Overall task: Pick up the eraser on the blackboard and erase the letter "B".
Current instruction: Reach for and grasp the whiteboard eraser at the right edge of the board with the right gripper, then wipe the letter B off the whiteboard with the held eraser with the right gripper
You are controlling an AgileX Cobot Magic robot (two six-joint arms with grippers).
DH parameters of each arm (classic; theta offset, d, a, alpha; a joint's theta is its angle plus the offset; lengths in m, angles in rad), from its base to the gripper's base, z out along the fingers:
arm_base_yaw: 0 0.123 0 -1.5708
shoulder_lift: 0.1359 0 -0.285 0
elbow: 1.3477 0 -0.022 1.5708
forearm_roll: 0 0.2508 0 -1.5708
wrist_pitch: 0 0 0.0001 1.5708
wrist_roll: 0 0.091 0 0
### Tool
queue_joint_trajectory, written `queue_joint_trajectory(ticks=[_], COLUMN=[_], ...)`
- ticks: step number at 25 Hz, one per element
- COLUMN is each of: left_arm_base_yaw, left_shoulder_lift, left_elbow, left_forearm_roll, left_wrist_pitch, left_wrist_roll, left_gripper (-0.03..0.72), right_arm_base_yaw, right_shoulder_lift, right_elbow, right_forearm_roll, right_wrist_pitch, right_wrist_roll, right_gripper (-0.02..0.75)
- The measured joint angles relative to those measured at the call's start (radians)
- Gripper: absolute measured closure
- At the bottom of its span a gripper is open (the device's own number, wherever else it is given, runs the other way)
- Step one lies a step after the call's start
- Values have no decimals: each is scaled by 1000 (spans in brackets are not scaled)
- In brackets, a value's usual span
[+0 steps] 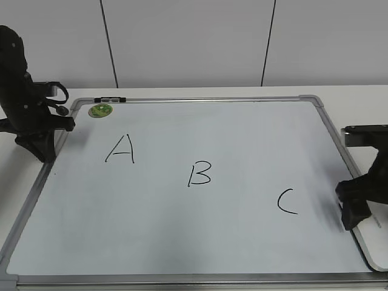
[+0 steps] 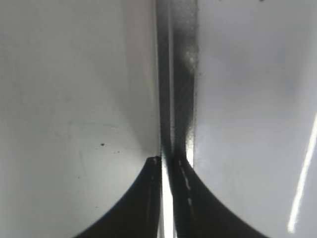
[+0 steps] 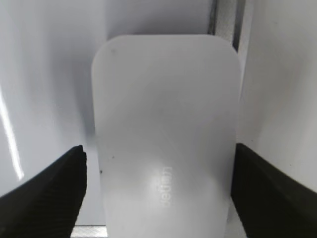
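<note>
The blackboard [image 1: 242, 133] is a white board in a grey frame that lies flat on the table. The black letter "B" [image 1: 199, 174] is at its middle, between "A" [image 1: 120, 149] and "C" [image 1: 287, 201]. The white eraser [image 3: 163, 99] lies at the board's right edge, partly seen in the exterior view [image 1: 374, 248]. My right gripper [image 3: 158, 183] is open and straddles the eraser, one finger on each side; it also shows in the exterior view [image 1: 354, 206]. My left gripper [image 2: 166, 163] is shut and empty over the board's left frame [image 2: 178, 74].
A round green magnet [image 1: 100, 110] sits at the board's far left corner, and a black marker [image 1: 110, 99] lies just behind the frame there. The left arm [image 1: 30, 115] stands at the board's far left edge. A white wall rises behind the table.
</note>
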Motion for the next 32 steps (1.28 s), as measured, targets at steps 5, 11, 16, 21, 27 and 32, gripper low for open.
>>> queue_joint_trajectory(ticks=[5,11,16,21,27,32], left_arm_base_yaw=[2,1,3,3,5,5], left_shoulder_lift=[0,0,0,0,0,0], left_elbow=[0,0,0,0,0,0], left_forearm_roll=[-3,-6,-10,-12,-19,-23], left_wrist_pitch=[0,0,0,0,0,0], left_wrist_roll=[0,0,0,0,2,2], left_gripper=[639,635,632,629,626,625], right_arm_base_yaw=[0,0,0,0,6,76], right_shoulder_lift=[46,50,50,50,57,88], right_elbow=[-2,-2,-2,-2,-94,-293], right_forearm_roll=[10,10,10,10,38,45], right_wrist_pitch=[-10,-15,-15,-16,80,207], right_wrist_roll=[4,4,4,4,2,-9], right_gripper=[80,193,214,215,215,216])
